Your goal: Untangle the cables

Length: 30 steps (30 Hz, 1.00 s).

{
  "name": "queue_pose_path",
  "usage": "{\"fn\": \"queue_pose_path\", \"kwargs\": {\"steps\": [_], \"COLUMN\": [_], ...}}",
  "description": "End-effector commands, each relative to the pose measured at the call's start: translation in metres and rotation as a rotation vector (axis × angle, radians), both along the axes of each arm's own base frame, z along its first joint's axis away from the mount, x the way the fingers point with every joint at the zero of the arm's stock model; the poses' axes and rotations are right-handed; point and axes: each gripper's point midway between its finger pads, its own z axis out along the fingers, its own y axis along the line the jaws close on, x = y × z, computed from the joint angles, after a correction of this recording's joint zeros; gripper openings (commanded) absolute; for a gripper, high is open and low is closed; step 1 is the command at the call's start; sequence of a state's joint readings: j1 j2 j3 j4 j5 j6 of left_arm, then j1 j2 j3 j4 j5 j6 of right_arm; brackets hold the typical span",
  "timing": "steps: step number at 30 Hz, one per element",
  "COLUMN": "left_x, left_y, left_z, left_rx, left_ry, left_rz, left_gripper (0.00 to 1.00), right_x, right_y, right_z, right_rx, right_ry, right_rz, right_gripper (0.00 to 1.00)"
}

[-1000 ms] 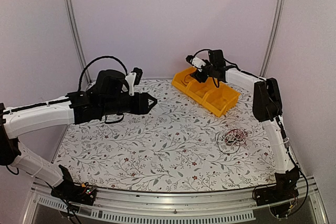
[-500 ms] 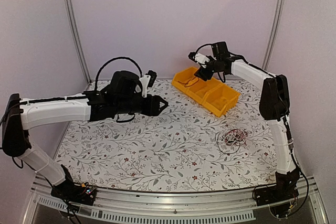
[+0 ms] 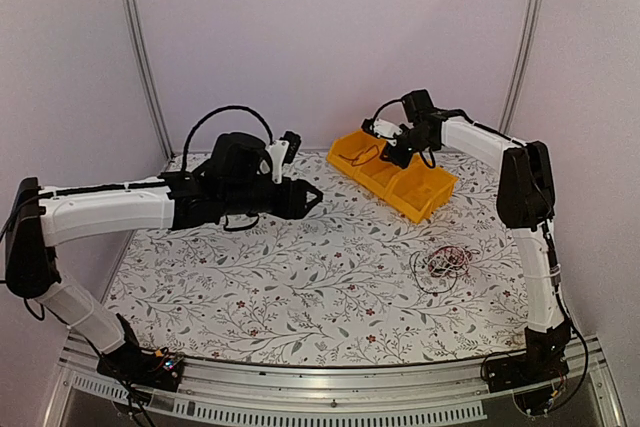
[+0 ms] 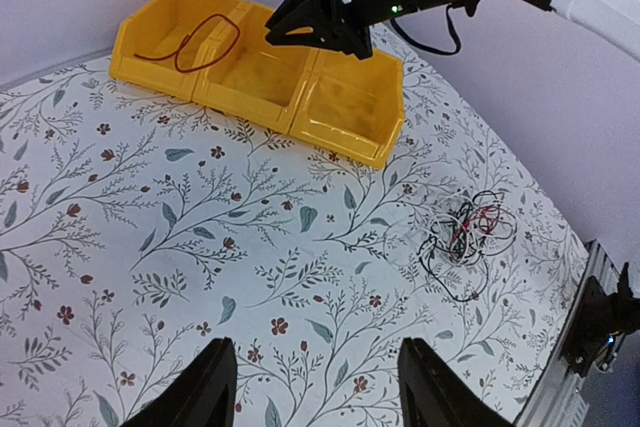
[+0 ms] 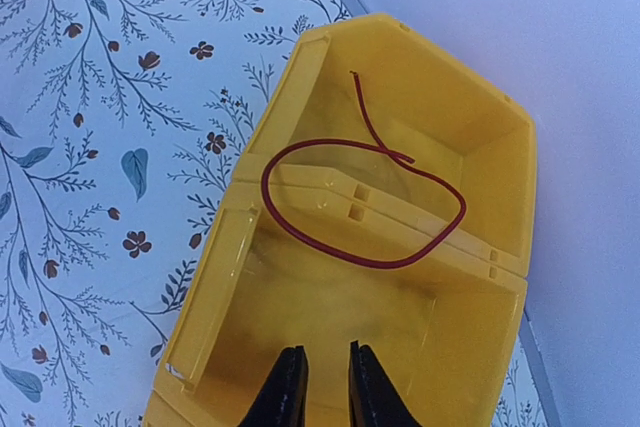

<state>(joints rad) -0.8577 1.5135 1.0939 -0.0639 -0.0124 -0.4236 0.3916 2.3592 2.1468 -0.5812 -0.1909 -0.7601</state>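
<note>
The cables lie in two places. A loose tangle of black, red, white and dark wires [image 3: 445,262] [image 4: 468,232] rests on the floral cloth at the right. One red-brown cable [image 5: 380,265] [image 4: 210,17] lies looped across the divider of the yellow bin [image 3: 430,209] [image 5: 500,147]. My right gripper [image 3: 387,150] [image 5: 328,352] hangs over the bin's middle compartment, its jaws a narrow gap apart with nothing between them. My left gripper [image 3: 318,194] [image 4: 315,345] hovers partly open above the middle of the table, well left of the tangle, holding nothing.
The yellow bin [image 4: 345,142] has three compartments and stands slanted at the back right. Metal frame posts [image 3: 135,47] rise at the back corners. A metal rail [image 3: 330,402] runs along the near table edge.
My left arm has stretched further right over the table. The right gripper has shifted slightly over the bin and its jaws have narrowed from wide to nearly closed.
</note>
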Motion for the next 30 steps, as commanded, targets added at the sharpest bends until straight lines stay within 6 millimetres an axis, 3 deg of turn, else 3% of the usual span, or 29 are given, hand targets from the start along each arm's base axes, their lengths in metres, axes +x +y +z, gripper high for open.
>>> {"fn": "queue_pose_path", "kwargs": {"steps": [1,17,24,30], "left_x": [-0.007,-0.016,-0.026,-0.031], "left_y": [0.006,0.026,0.034,0.042], "left_z": [0.011,0.009,0.008,0.006], "left_rx": [-0.03,-0.02,0.005,0.025], "left_ry": [-0.017,0.035,0.065,0.076], "left_rz": [0.017,0.083,0.092,0.107], "left_gripper": [0.58,0.58,0.57,0.57], "right_x": [0.002,0.031,0.054,0.064], "right_y": [-0.004,0.006,0.015,0.019], "right_z": [-0.001,-0.04,-0.028,0.001], "right_rx": [0.003,0.066,0.127,0.167], "right_ry": [0.019,0.012,-0.052,-0.141], "right_rz": [-0.033,-0.102,-0.141,-0.135], "right_gripper": [0.15,0.02,0.0,0.0]}}
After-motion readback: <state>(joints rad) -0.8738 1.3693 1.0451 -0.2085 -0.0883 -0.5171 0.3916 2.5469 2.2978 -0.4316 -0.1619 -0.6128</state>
